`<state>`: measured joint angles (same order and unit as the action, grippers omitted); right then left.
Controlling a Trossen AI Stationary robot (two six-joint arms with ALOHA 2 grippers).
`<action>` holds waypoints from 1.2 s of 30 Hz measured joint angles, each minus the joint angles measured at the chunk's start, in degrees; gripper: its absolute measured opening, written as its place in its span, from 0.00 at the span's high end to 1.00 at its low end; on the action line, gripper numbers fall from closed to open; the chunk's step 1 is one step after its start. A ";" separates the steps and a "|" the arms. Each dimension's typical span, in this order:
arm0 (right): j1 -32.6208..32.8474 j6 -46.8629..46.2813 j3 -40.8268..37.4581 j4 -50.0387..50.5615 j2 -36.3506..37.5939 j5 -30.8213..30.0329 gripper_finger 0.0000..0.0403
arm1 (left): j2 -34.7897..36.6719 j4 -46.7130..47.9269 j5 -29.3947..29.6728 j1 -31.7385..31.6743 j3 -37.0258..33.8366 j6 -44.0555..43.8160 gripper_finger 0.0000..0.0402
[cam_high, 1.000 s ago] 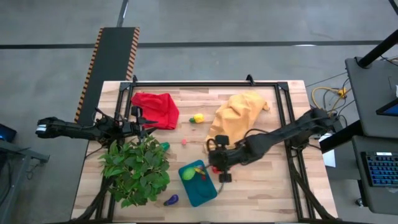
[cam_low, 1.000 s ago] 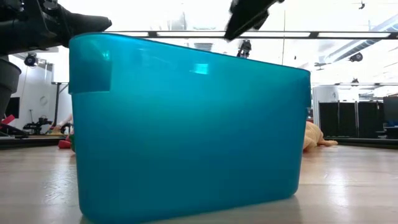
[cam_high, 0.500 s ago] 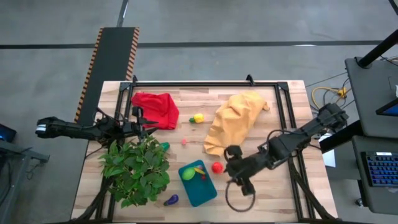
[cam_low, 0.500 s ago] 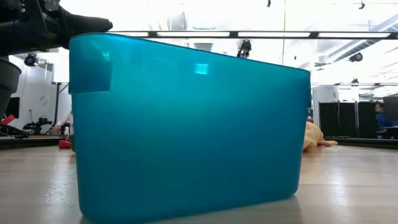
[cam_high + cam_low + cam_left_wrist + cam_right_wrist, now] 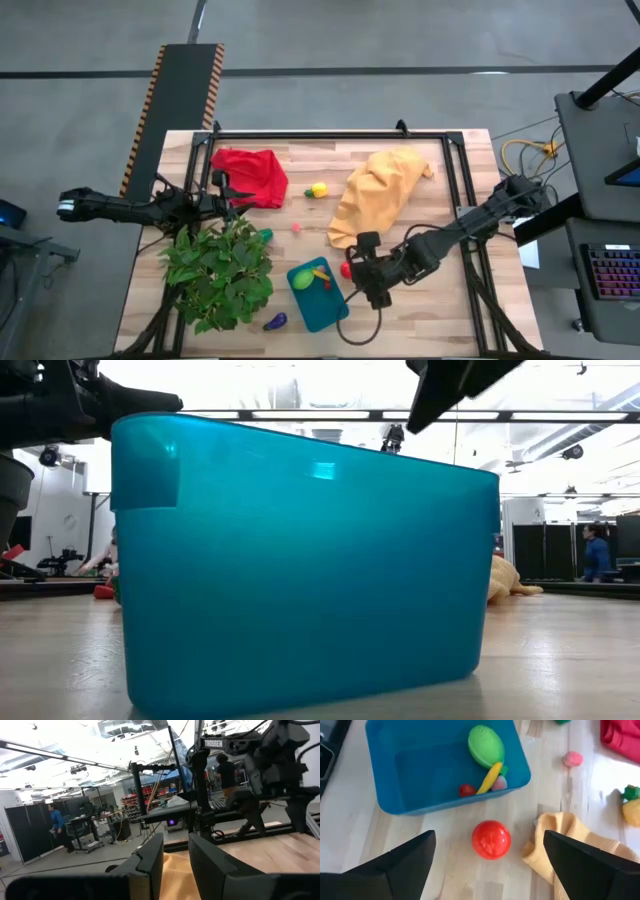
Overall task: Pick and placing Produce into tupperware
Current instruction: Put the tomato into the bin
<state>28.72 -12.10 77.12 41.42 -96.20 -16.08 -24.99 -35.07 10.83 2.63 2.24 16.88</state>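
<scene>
The teal tupperware (image 5: 318, 295) stands near the table's front edge, and its wall fills the low view (image 5: 300, 560). In it lie a green piece (image 5: 486, 744), a yellow one (image 5: 490, 777) and a small red one (image 5: 466, 790). A red ball of produce (image 5: 491, 839) rests on the wood just right of the tupperware. My right gripper (image 5: 358, 276) hovers over the ball, open, slanting down, its fingers (image 5: 405, 865) wide on either side without touching. My left gripper (image 5: 175, 860) waits at the left edge beside the plant, open by a narrow gap, holding nothing.
A big leafy plant (image 5: 218, 272) stands left of the tupperware, a purple piece (image 5: 275, 321) in front of it. Farther back lie a red cloth (image 5: 250, 175), a yellow-orange cloth (image 5: 375, 195), a yellow piece (image 5: 318, 189), a pink one (image 5: 296, 227) and a green one (image 5: 265, 235).
My right gripper swung from the tupperware's right rim toward the table's near right, leaving the red ball bare on the wood, then came back left over the ball. The ball has stayed in place.
</scene>
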 joint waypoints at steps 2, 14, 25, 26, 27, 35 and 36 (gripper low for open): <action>-0.12 -0.13 0.00 -0.16 -0.82 0.19 0.11 | 0.00 0.00 0.00 -0.02 0.00 0.00 0.81; -0.25 0.01 -0.11 -0.57 -3.72 1.46 0.17 | 0.22 -0.01 -0.02 -0.02 0.00 0.04 0.81; -0.62 0.11 -1.56 -1.83 -3.78 1.48 0.17 | 0.28 -0.02 -0.02 -0.02 0.02 0.07 0.81; -0.68 0.11 -1.74 -1.83 -3.78 1.45 0.17 | 0.28 -0.04 -0.02 -0.02 0.02 0.07 0.81; -0.90 0.11 -1.94 -1.96 -3.78 1.46 0.18 | 0.28 -0.01 -0.02 -0.02 0.02 0.07 0.81; -2.36 0.11 -3.10 -4.36 -3.78 1.46 0.18 | 0.32 -0.02 -0.02 -0.02 0.02 0.57 0.81; -2.51 0.11 -3.18 -4.32 -3.78 1.46 0.18 | 0.35 -0.02 -0.02 0.00 0.02 0.57 0.81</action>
<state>26.21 -11.99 73.95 37.10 -99.98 -14.61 -24.64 -35.09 10.81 2.63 2.26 17.45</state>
